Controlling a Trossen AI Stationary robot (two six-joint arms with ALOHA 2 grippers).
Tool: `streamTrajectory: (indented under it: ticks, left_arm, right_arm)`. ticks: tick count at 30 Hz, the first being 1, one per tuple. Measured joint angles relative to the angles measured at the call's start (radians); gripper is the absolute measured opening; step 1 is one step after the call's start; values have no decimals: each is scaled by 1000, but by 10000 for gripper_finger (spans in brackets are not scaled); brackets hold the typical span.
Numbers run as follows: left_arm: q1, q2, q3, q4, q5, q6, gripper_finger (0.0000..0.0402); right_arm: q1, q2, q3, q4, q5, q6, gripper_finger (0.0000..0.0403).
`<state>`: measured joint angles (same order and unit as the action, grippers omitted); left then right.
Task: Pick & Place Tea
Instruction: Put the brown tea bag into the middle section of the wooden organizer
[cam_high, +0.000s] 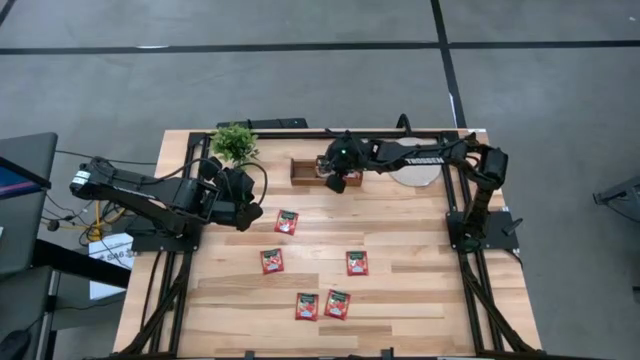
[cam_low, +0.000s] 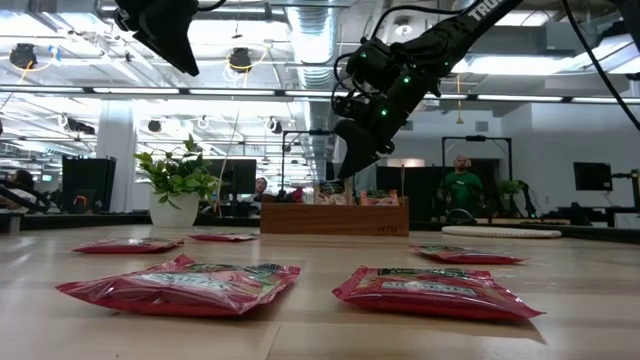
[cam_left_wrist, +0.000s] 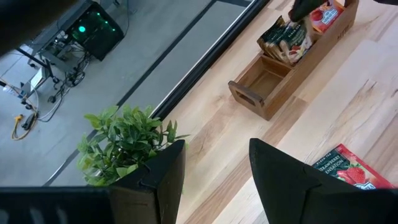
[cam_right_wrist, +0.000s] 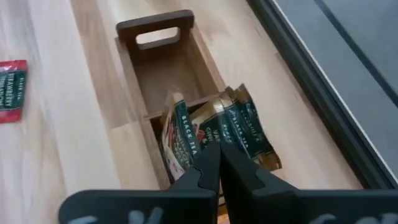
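Over the wooden tray at the tabletop's far edge, the right arm reaches out long and level, its right gripper tipped down, jaws clenched together just above the tea sachets standing in the tray's middle compartment; no sachet is visibly pinched. The end compartment by the handle is bare wood. Five red sachets lie flat on the tabletop nearer the front. The left arm is held high beside the potted plant, left gripper released, jaws apart, holding nothing.

potted plant, wooden box, red sachet
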<state>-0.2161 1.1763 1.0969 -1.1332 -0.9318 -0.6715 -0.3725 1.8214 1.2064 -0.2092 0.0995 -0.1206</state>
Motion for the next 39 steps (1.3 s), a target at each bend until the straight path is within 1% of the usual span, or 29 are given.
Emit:
streamTrajectory:
  ticks: [10, 14, 16, 18, 23, 25, 26, 29, 33, 36, 39]
  left_arm:
    - [0, 0, 0, 0, 0, -2, 172]
    - [0, 0, 0, 0, 0, 5, 172]
    - [0, 0, 0, -1, 0, 6, 172]
    - [0, 0, 0, -1, 0, 6, 172]
    - [0, 0, 0, 1, 0, 2, 172]
    - [0, 0, 0, 11, 0, 1, 172]
    - [0, 0, 0, 15, 0, 1, 172]
    - [0, 0, 0, 35, 0, 4, 172]
    - [0, 0, 0, 50, 0, 6, 172]
    - [0, 0, 0, 52, 0, 7, 172]
    - [0, 0, 0, 53, 0, 6, 172]
  right_arm:
    - [6, 0, 0, 11, 49, -1, 1]
    - [7, -8, 23, -3, 125, -4, 1]
    - [10, -13, 61, -21, 134, -9, 1]
    - [16, -21, 94, -45, 101, -11, 0]
    - [37, -20, 124, -49, -130, -9, 0]
    - [45, -12, 124, -73, -207, 1, 0]
    - [48, -5, 124, -94, -228, 5, 0]
    - [57, 2, 118, -157, -224, -1, 0]
    - [51, 0, 78, -140, -223, -2, 0]
    - [35, 0, 75, -140, -221, 6, 0]
    - [22, 21, 77, -116, -182, 7, 0]
